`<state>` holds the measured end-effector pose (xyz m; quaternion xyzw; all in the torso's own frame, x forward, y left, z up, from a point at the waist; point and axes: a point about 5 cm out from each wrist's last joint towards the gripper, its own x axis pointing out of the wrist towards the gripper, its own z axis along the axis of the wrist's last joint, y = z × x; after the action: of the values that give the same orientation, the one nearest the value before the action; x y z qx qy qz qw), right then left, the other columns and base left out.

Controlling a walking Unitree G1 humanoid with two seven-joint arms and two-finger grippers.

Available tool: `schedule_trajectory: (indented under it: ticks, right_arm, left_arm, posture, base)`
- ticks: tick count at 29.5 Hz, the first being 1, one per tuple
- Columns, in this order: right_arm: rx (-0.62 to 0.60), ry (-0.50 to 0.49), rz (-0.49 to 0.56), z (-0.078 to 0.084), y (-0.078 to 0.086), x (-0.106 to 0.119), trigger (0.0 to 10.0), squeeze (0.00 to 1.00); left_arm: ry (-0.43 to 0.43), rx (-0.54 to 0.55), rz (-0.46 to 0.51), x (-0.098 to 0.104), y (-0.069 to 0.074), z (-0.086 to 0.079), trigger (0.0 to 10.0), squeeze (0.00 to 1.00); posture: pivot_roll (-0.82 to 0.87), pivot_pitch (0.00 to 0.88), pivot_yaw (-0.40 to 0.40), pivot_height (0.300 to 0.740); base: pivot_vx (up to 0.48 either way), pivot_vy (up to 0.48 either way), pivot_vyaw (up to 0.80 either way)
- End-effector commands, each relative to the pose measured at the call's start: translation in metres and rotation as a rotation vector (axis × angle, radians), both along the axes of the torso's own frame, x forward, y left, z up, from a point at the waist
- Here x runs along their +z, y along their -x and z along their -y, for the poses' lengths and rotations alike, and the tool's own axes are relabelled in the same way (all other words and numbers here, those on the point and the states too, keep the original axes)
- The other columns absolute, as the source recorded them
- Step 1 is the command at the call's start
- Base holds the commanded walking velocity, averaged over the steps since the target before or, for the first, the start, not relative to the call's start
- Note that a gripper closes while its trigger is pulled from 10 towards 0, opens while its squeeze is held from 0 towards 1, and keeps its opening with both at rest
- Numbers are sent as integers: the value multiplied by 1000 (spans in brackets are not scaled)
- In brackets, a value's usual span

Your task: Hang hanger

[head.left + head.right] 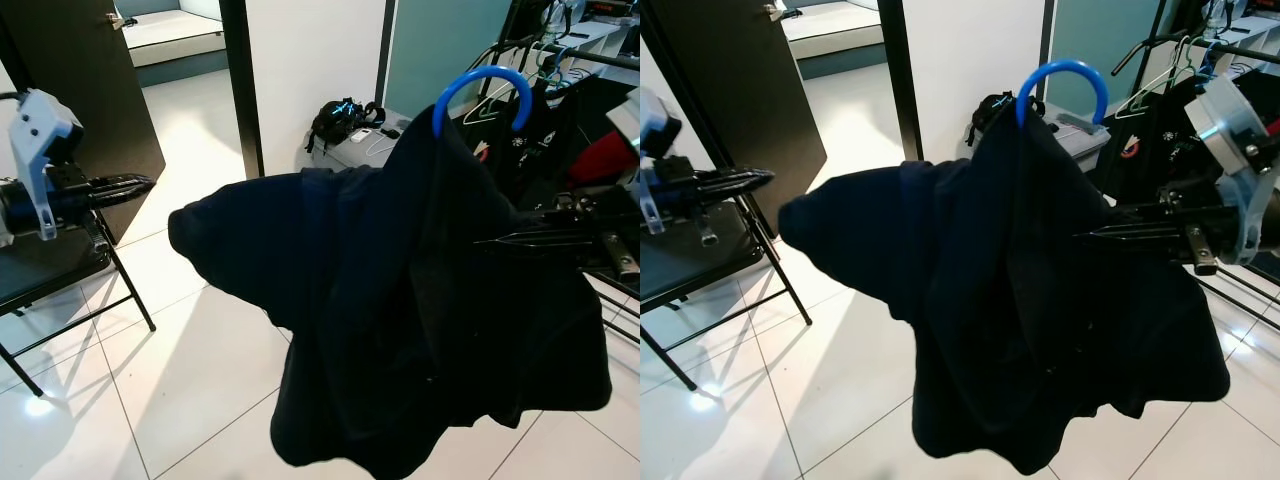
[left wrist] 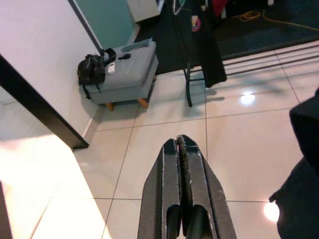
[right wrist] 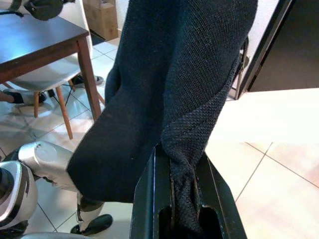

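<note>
Step in hand: carry/transport. The hanger (image 1: 484,88), blue hook up, is loaded with a dark knit garment (image 1: 400,310) and held up in front of the robot, well above the tiled floor (image 1: 190,370). Not on the rail yet.

Right gripper (image 1: 1090,235): fingers clamped on a fold of the garment; the right wrist view shows fabric pinched between the two black fingers. Whether the hanger's shoulder is inside that pinch too, I cannot tell, since the cloth hides it. Right arm is extended inward from the robot's right, fingers roughly level, pointing toward the centre.

Left gripper (image 1: 140,183): fingers pressed together, empty, held out at the robot's left, roughly level, well apart from the garment. It sits over a folding chair (image 1: 60,270).

Target, my read: the dark clothes rack (image 1: 575,50) at far right, rail with other hangers and clothes already on it. The hook is near it in the picture but short of the rail.

Next move calls for:
- turning or stepping right toward the rack
- lifting so the hook's open side clears the rail, then lowering onto it
- releasing only once the hook bears the load

Risk: the grip is on cloth, so the hanger may swing or tilt.
</note>
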<state>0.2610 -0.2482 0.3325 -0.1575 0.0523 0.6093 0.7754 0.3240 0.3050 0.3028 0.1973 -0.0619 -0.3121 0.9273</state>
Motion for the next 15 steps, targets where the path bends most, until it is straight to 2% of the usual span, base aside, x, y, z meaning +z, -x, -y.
schedule_trajectory:
  ticks: [1, 2, 4, 5, 6, 7, 8, 9, 11, 12, 13, 14, 15]
  right_arm:
    - [-8, 2, 35, 3, 2, 6, 0, 0]
    - [-20, -2, 33, 5, 2, 5, 0, 0]
    - [-28, -6, 32, 6, 2, 4, 0, 0]
    - [-32, -9, 32, 7, 1, 4, 0, 0]
    - [-32, -9, 32, 7, 1, 4, 0, 0]
    - [-34, -9, 32, 7, 1, 4, 0, 0]
    - [-34, -9, 32, 7, 1, 4, 0, 0]
    - [-33, -7, 32, 7, 0, 4, 0, 0]
    - [-33, -7, 32, 7, 0, 4, 0, 0]
    - [-28, -7, 31, 6, 0, 4, 0, 0]
    - [-28, -7, 31, 6, 0, 4, 0, 0]
    - [-16, -9, 28, 4, 0, 4, 0, 0]
    - [-16, -9, 28, 4, 0, 4, 0, 0]
  left_arm:
    - [-5, 60, 30, 11, 4, -13, 0, 0]
    - [29, 84, 22, 9, 5, -20, 0, 0]
    - [52, 50, 7, 4, 7, -19, 0, 0]
    - [68, -85, -19, -4, 14, -10, 7608, 0]
    - [68, -85, -19, -4, 14, -10, 7608, 0]
    - [110, -193, -40, -7, 19, -2, 10000, 0]
    - [110, -193, -40, -7, 19, -2, 10000, 0]
    - [131, -284, -62, -11, 23, 7, 10000, 776]
    - [131, -284, -62, -11, 23, 7, 10000, 776]
    - [123, -353, -91, -16, 25, 16, 10000, 1000]
    - [123, -353, -91, -16, 25, 16, 10000, 1000]
    - [111, -398, -101, -19, 25, 28, 10000, 1000]
    - [111, -398, -101, -19, 25, 28, 10000, 1000]
  posture:
    - [-66, 43, 11, 740]
    - [-64, 41, 10, 740]
    - [-64, 41, 10, 740]
    - [-68, 38, 7, 740]
    - [-68, 38, 7, 740]
    - [-68, 38, 7, 740]
    - [-68, 38, 7, 740]
    - [-68, 37, 6, 740]
    - [-68, 37, 6, 740]
    - [-67, 36, 6, 740]
    - [-67, 36, 6, 740]
    - [-67, 36, 6, 740]
    - [-67, 36, 6, 740]
  base:
    - [0, 0, 0]
    - [0, 0, 0]
    - [0, 0, 0]
    - [0, 0, 0]
    - [0, 0, 0]
    - [0, 0, 0]
    - [0, 0, 0]
    - [0, 0, 0]
    - [0, 0, 0]
    - [0, 0, 0]
    - [0, 0, 0]
    - [0, 0, 0]
    - [0, 0, 0]
